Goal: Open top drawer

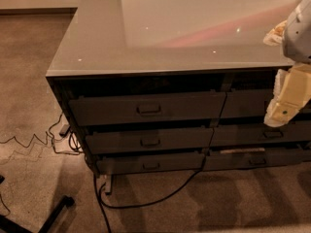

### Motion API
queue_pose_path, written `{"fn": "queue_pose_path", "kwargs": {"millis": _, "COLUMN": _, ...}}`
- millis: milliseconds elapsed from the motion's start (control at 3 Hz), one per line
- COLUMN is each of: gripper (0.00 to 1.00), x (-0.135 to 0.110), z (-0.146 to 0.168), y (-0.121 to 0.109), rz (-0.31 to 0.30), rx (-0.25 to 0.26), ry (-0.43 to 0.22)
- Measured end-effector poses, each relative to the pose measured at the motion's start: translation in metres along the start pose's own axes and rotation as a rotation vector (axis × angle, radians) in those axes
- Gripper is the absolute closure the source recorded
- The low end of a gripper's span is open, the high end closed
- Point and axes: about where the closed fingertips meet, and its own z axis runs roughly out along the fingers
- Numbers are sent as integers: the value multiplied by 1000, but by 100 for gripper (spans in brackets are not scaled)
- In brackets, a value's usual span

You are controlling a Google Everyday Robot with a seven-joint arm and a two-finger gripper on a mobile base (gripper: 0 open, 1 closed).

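The top drawer (112, 109) is the uppermost of three dark-grey drawers in the left stack under the glossy counter top (97, 47). Its small rectangular pull handle (149, 109) sits at the centre of the front. The front looks pushed in, and no inner floor shows. My gripper (283, 103) is a cream-coloured piece hanging from the white arm (299, 28) at the right edge. It points down and left in front of the neighbouring right stack's top drawer (243, 103), well to the right of the handle and touching nothing that I can see.
Two lower drawers (116, 141) sit beneath the top one. A black cable (160, 195) runs across the carpet in front of the stacks, and thin wires (34, 142) lie at the left. Dark chair-base legs (53, 212) stand at the bottom left.
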Motion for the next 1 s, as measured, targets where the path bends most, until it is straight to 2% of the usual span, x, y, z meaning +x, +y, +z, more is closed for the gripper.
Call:
{"fn": "queue_pose_path", "kwargs": {"millis": 333, "gripper": 0, "x": 0, "z": 0, "y": 0, "rz": 0, "rx": 0, "ry": 0}}
{"fn": "queue_pose_path", "kwargs": {"millis": 667, "gripper": 0, "x": -4, "z": 14, "y": -1, "rz": -45, "rx": -13, "ry": -6}}
{"fn": "queue_pose_path", "kwargs": {"millis": 1000, "gripper": 0, "x": -19, "z": 48, "y": 1, "rz": -186, "rx": -51, "ry": 12}}
